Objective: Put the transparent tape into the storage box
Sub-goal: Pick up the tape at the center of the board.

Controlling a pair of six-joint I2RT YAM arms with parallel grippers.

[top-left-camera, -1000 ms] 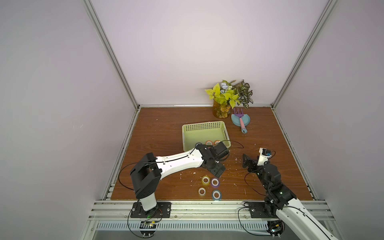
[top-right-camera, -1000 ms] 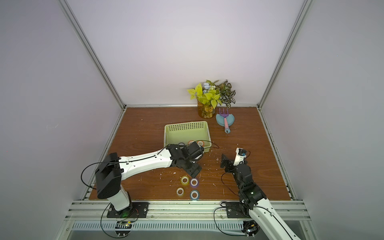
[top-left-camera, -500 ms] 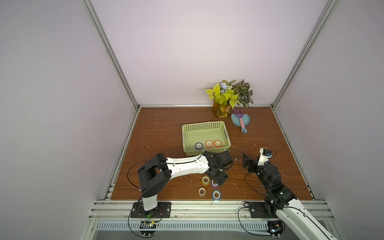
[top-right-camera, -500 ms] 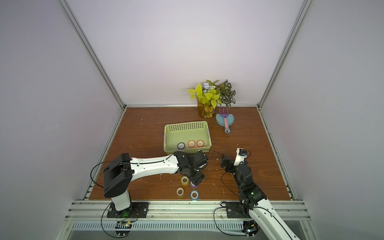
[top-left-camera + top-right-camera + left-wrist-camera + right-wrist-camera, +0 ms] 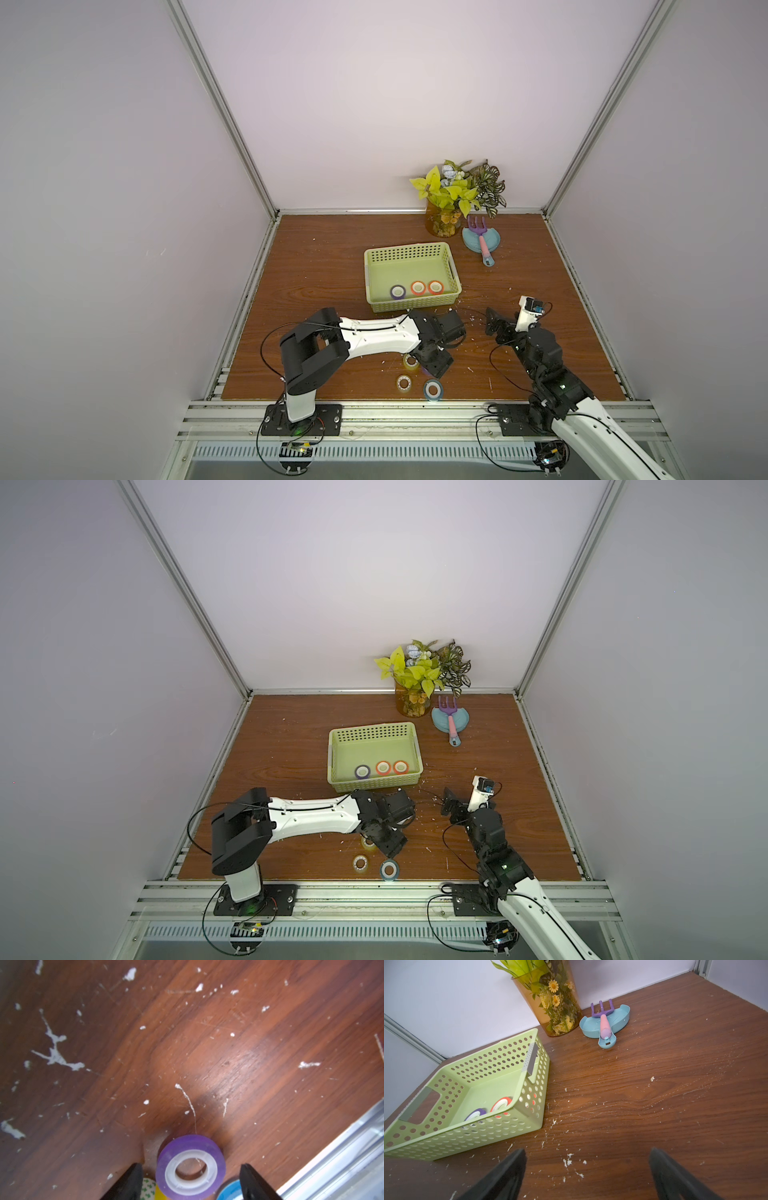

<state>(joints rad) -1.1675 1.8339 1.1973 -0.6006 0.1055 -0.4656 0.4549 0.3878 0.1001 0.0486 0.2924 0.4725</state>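
Left end effector (image 5: 190, 1165) astride purple roll (image 5: 190, 1148)

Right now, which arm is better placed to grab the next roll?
Left: the left gripper straddles the purple roll, jaws apart either side. The right gripper hangs open over the table beside the storage box.

Pale walls (image 5: 374, 104), aluminium corner posts (image 5: 226, 112), brown wood-grain board (image 5: 324, 270), perhaps paint-flecked.

The light-green perforated storage box (image 5: 407, 254) sits upright at frame centre in both top views, with a purple roll (image 5: 397, 291) and two orange rolls (image 5: 417, 287) flat along its near wall, while lower down a yellow roll (image 5: 409, 360), clear roll (image 5: 404, 382) and blue roll (image 5: 432, 389) lie on the surface (image 5: 332, 270).
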